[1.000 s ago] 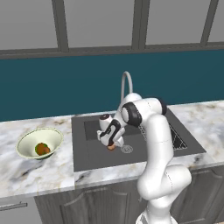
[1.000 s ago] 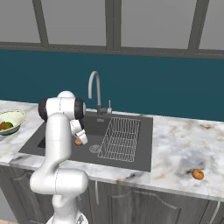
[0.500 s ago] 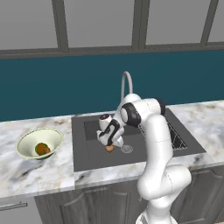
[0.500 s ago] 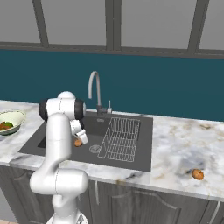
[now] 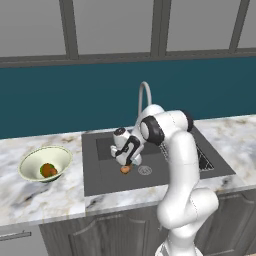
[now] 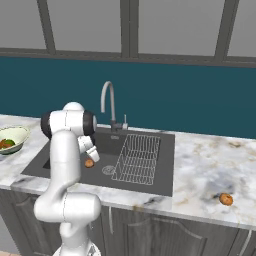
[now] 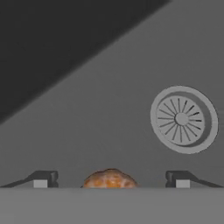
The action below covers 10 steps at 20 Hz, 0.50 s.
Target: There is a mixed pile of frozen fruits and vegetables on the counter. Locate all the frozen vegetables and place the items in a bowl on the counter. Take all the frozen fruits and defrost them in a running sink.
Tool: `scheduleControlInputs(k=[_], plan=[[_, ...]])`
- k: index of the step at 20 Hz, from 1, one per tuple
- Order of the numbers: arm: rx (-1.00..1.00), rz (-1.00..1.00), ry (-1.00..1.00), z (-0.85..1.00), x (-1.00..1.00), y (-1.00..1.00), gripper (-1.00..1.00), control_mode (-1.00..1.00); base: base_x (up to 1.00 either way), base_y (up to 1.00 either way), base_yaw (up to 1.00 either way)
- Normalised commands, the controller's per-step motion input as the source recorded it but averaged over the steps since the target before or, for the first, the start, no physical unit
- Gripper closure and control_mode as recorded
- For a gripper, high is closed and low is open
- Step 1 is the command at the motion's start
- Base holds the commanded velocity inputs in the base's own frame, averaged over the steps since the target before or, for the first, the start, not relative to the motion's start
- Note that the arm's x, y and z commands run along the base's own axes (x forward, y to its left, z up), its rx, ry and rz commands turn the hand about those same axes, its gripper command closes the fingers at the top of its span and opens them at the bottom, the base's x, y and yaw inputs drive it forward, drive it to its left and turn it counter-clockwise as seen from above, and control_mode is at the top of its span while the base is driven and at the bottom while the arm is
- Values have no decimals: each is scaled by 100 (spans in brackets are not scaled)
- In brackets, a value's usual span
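Observation:
A round orange frozen fruit (image 5: 125, 169) (image 6: 89, 163) (image 7: 110, 179) lies on the floor of the dark grey sink (image 5: 107, 175) (image 6: 60, 160), just left of the round metal drain (image 5: 145, 170) (image 7: 183, 119). My gripper (image 5: 126, 163) (image 7: 111, 179) hangs low in the basin right over it, open, its fingertips (image 7: 42, 178) standing wide of the fruit on both sides. The pale green bowl (image 5: 37, 160) (image 6: 19, 134) on the counter (image 5: 45, 195) left of the sink holds a brown-orange piece (image 5: 48, 170) and a green one. A second orange fruit (image 6: 226, 199) lies on the counter right of the sink.
A curved silver faucet (image 5: 142, 97) (image 6: 107, 100) rises behind the basin. A wire rack (image 6: 135, 157) fills the sink's right half. Dark teal wall and windows stand behind. Dark cabinets sit under the marble top.
The gripper's jaws have opened and the orange fruit has dropped from them onto the sink floor beside the drain. The arm has barely moved.

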Motion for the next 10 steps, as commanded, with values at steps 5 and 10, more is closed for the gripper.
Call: scheduleControlInputs(k=[5, 10], plan=[[-1, 0, -12, 44, -37, -8, -100, -100, 0, 0, 0], [0, -1, -9, 46, -36, -18, -100, -100, 0, 0, 0]])
